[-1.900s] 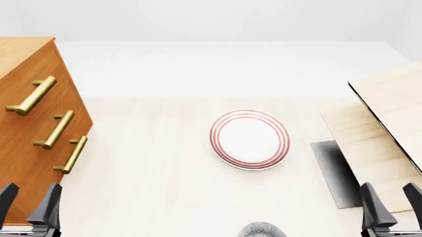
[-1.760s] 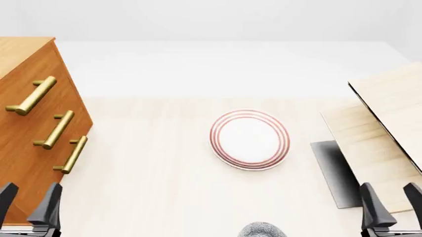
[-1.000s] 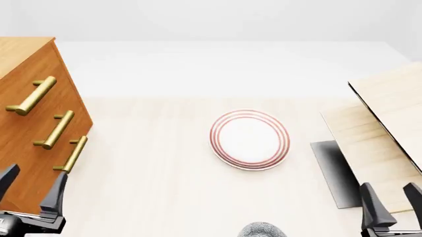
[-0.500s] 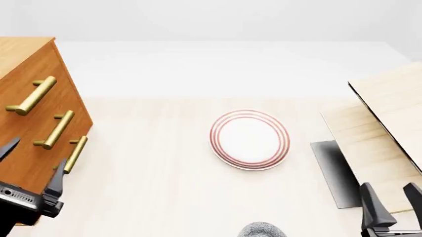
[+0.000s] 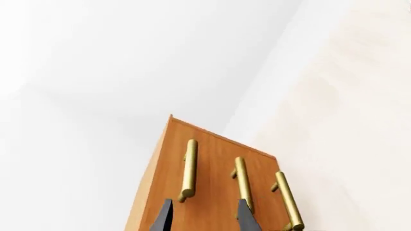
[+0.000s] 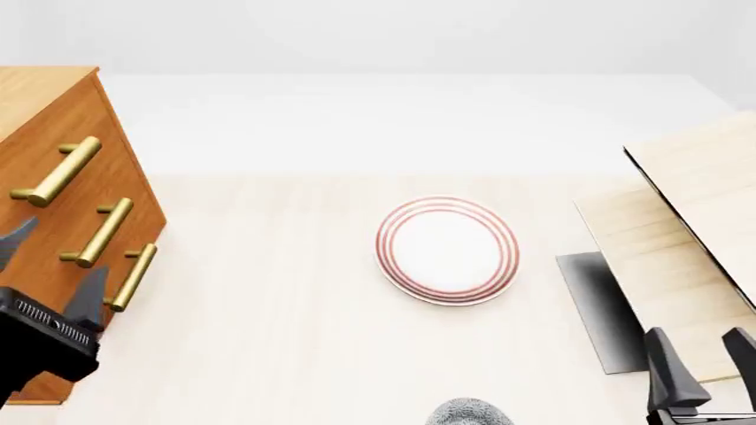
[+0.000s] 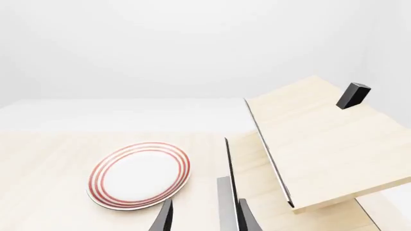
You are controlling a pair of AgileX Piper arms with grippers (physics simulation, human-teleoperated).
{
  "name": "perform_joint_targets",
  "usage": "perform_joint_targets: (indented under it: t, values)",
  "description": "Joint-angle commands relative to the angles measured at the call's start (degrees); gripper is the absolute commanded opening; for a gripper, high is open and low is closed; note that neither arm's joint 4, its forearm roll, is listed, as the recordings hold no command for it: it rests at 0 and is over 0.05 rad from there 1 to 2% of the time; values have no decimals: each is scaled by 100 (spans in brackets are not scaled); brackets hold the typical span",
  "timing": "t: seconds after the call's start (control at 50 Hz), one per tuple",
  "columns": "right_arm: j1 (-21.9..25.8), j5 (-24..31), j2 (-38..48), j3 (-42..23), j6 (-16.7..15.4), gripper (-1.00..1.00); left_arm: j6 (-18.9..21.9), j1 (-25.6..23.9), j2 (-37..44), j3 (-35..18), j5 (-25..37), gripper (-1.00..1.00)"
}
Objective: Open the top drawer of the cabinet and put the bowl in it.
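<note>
Fingers spread on left gripper (image 6: 45,266), facing cabinet (image 6: 48,177); should rise to top drawer (image 6: 42,155) handle (image 6: 57,172), straddle bar squarely before closing.

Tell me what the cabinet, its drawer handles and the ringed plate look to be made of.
The cabinet: orange-brown wood or veneer, faint grain, smooth matte finish. Its drawer handles: likely brass, golden with a soft metallic sheen. The plate: probably glazed ceramic, plain white with red rings, though the render leaves that open.
</note>
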Motion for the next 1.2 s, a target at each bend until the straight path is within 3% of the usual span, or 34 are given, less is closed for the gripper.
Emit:
perform_joint_targets:
  t: [0.02, 0.28, 1.2]
  values:
    - [-1, -5, -2, 2, -5, 100, 790, 109, 456, -32, -487, 100]
    - [-1, -5, -3, 2, -5, 100, 1245, 265, 1154, -55, -1075, 100]
    - [-1, -5, -3, 2, -5, 100, 1656, 985, 2961, -841, -2042, 100]
